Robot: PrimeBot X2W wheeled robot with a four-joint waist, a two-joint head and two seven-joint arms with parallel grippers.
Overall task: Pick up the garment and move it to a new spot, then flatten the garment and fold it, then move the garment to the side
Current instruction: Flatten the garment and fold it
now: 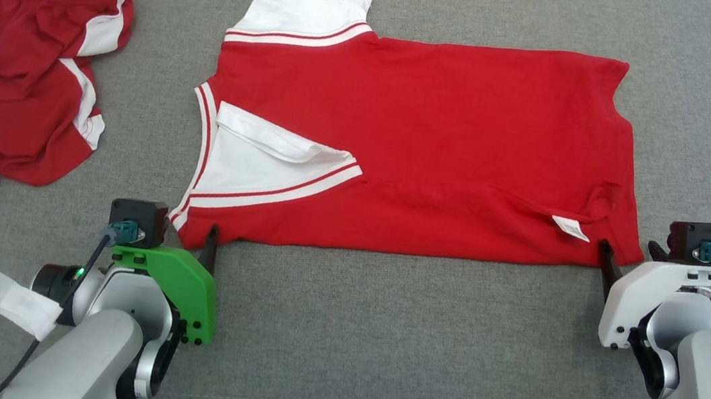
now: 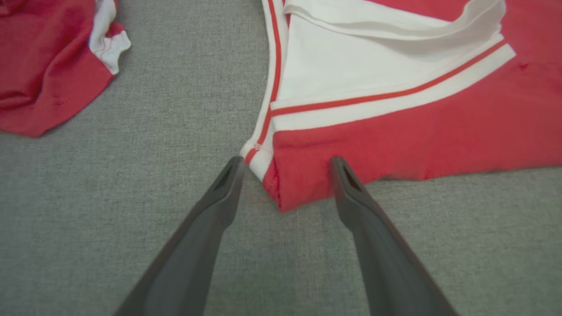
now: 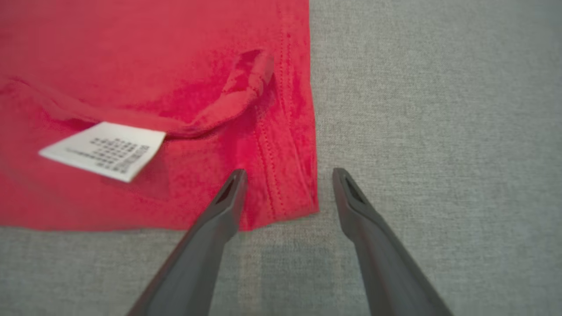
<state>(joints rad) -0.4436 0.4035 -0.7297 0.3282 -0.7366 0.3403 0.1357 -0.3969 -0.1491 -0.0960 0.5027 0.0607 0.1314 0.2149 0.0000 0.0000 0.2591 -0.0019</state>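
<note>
**Item 1. Red jersey shirt**, white sleeves trimmed with red stripes. It lay flat on the grey upholstered surface, spread sideways between the two grippers, with its near long edge running from one pair of fingertips to the other. One sleeve was folded in over the body, just ahead of the left gripper. The other sleeve stuck out at the far edge, well beyond that gripper. A white care label lay on the red cloth, ahead and to the left of the right gripper's fingers.

**Item 2. Left gripper**, on a green mount. The jaws were spread and held nothing. The shirt's near neck-end corner sat between the two fingertips. The right-hand finger overlapped the red edge; contact could not be told.

**Item 3. Right gripper**, on a white mount. The jaws were spread and held nothing. The shirt's near hem corner sat between the fingertips, with the left-hand finger over the cloth and the other over bare grey surface.

**Item 4. Red shorts** with white side panels. They lay crumpled, apart from the shirt, ahead and to the left of the left gripper.

**Item 5. White tape**, wrapped on the cable behind the left gripper's wrist.
</note>
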